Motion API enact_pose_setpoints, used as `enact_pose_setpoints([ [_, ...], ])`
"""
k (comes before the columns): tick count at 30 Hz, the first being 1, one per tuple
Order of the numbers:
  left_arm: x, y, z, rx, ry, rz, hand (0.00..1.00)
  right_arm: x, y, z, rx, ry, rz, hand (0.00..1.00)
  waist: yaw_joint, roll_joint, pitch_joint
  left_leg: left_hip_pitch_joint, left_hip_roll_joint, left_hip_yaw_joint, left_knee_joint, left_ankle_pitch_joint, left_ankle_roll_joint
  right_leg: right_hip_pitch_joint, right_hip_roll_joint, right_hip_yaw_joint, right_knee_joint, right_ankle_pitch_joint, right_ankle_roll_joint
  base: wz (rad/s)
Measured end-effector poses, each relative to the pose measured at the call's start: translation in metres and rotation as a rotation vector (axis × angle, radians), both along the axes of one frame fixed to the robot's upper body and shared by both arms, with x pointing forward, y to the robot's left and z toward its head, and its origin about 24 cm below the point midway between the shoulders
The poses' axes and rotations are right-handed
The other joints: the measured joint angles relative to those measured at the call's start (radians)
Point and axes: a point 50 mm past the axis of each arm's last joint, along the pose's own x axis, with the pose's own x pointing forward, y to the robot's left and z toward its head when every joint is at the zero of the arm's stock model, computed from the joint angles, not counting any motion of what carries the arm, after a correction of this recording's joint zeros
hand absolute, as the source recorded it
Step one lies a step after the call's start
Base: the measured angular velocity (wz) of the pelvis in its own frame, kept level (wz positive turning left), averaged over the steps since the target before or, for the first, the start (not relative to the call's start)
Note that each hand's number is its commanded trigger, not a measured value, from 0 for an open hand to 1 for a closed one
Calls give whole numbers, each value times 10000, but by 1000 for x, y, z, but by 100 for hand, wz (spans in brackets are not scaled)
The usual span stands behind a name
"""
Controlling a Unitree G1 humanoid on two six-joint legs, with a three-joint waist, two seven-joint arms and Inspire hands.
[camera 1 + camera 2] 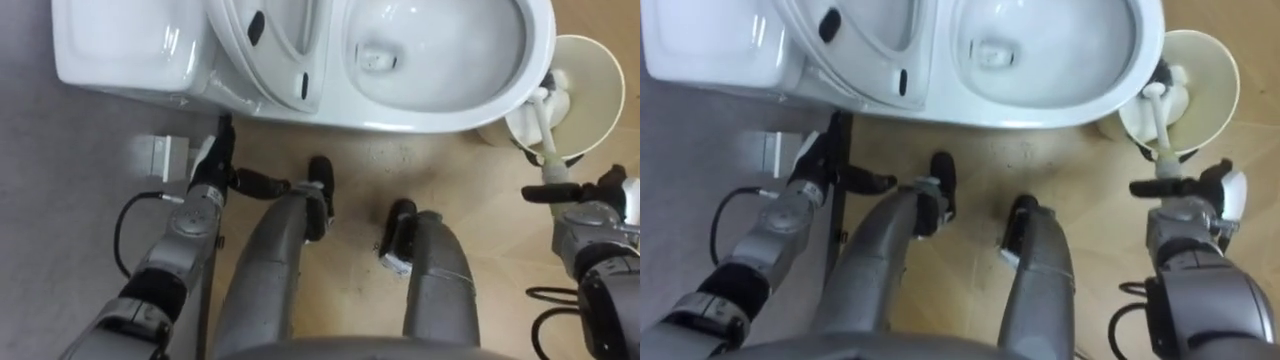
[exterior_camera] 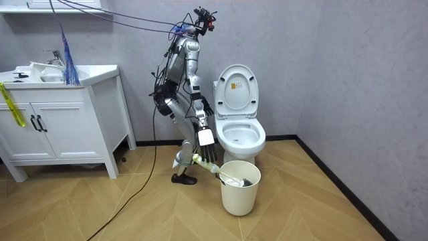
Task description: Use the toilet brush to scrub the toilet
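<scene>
Two hands show in the left eye view. Your right hand (image 1: 600, 195) sits at four o'clock and looks open over the handle end of the toilet brush (image 1: 545, 125). The brush head rests down in the pale bin (image 1: 597, 75) at two o'clock. Your left hand (image 1: 213, 165) hangs at nine o'clock by the toilet's base, fingers relaxed and holding nothing. The toilet bowl (image 1: 450, 70) lies at one o'clock, with the seat and lid (image 1: 270, 45) raised toward eleven. A small white box (image 1: 160, 155) sits on the wall at nine, clear of your path.

From the right eye view, the handle leans out of the bin toward your hand at three o'clock. I judge you should grip it and lift straight up until the brush head clears the rim, then swing toward twelve. Pulling sideways too early could tip the bin, which stands just beside the bowl. Whether the two touch, I cannot tell.

Across the room view, you stand bent at the toilet's side with the bin at five o'clock. The vanity cabinet (image 2: 60, 114) at nine is well apart, so only the bin's rim and the bowl's edge stand in your way.
</scene>
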Motion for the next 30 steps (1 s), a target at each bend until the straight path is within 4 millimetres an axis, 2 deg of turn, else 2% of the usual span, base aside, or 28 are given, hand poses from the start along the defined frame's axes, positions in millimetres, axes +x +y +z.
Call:
enact_pose_setpoints([
  [5,1,-4,2,10,-98,-195,0,-1,4,-4,175,306,593,0,-2,119,-11,-284,-20,44,126,17,-26,-262,-148,-100,265,-96,-131,3],
  [10,1,-4,2,23,-85,-228,0,-2,3,-5,438,320,671,0,-20,157,-9,-419,7,67,152,42,6,-394,-153,-147,281,-155,-178,4],
  [16,3,-4,4,34,-196,-266,0,3,-3,2,408,126,712,0,-12,217,-23,-832,-8,79,450,-71,-25,-829,-159,-37,649,-336,-168,3],
  [20,7,-7,9,-8,-408,-391,0,6,-9,8,200,-28,707,0,4,347,-37,-1320,12,76,897,-161,-68,-1347,-184,67,1187,-543,-221,3],
  [26,10,-10,13,-202,-562,-401,0,7,-12,11,118,-69,669,0,-26,365,-34,-1681,59,74,1354,-211,-149,-1745,-315,47,1779,-712,-418,3],
  [30,9,-12,14,-233,-665,-517,0,7,-14,12,79,-84,638,0,-55,357,-29,-1833,64,75,1509,-253,-179,-1894,-382,47,2025,-788,-445,1],
])
